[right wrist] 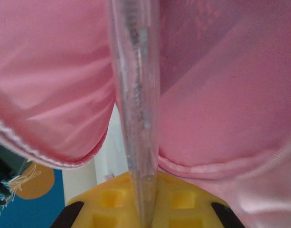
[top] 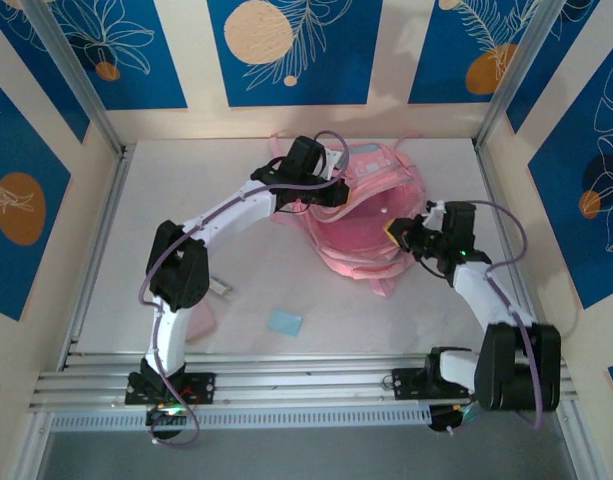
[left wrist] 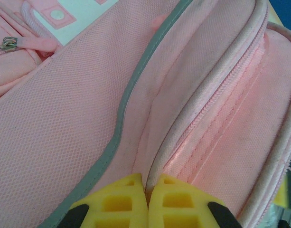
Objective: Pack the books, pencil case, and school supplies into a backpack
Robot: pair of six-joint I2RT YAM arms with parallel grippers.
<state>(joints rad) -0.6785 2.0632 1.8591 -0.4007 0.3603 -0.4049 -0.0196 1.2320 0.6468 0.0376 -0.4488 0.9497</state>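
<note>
**Item 1, left gripper** (left wrist: 146,202): yellow fingertips (left wrist: 119,205) are pressed together, pinching a piped seam of the backpack (left wrist: 64,118) at its zip opening. A grey-edged mesh panel (left wrist: 50,156) lies left of the seam, with zip teeth to the right.

**Item 2, right gripper** (right wrist: 144,202): closed tight on the clear plastic bag (right wrist: 136,90), which is seen edge-on with grey specks inside. The bag stands upright between 2 folds of pink backpack fabric and touches both.

**Item 3, backpack, top view** (top: 351,262): lies mid-table toward the back wall with its mouth gaping upward. 1 gripper sits at the upper-left rim and 1 at the right rim. Pink lining shows inside, but the contents cannot be made out.

**Item 4, loose items on the table** (top: 386,320):
- The light-blue pad (top: 284,321) lies flat in front of the backpack, well apart from it.
- The small whitish piece (top: 221,287) lies just beside the left arm's (top: 176,270) elbow.
- The pale-pink pouch (top: 202,322) lies near that arm's lower link and is partly hidden by it.
</note>
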